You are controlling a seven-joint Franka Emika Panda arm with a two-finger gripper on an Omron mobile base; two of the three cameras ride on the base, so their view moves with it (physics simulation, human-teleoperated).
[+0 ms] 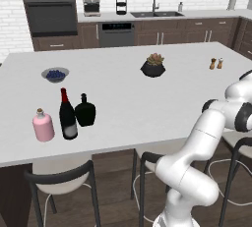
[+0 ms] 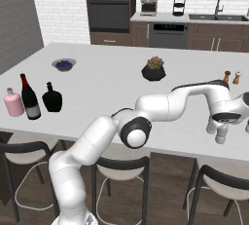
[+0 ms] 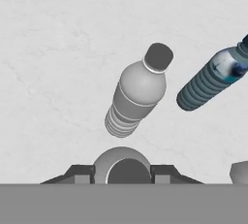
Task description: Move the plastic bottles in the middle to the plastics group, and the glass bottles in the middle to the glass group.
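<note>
The arm is stretched out to the far right end of the white worktop (image 2: 112, 68), with the gripper (image 2: 218, 130) hanging low over the near edge. In the hand view the camera looks straight down on two bottles standing on the worktop: the small clear plastic bottle (image 3: 137, 92) with its grey cap, and just beside it, not touching, the blue-tinted bottle (image 3: 213, 78) with a dark cap. So the clear one already stands right next to the plastics group.

The fingers are hard to read: the hand view only gives the dark tips down at the bottom edge with some rounded grey thing between them, and I honestly cannot tell whether they are spread or clenched. In the right base view something pale stands under the hand, too small to sort out.

Over at the left end, the dark wine bottle (image 1: 67, 115) with the red neck stands upright between the pink bottle (image 1: 43, 126) and the squat black flask (image 1: 85, 111), close to both, so it's in with the glass group.

Also on the worktop: a bowl of blueberries (image 1: 55, 74), a potted succulent (image 1: 153, 66) in a black pot, and the two orange-brown shakers (image 1: 216, 64) near the far right.
</note>
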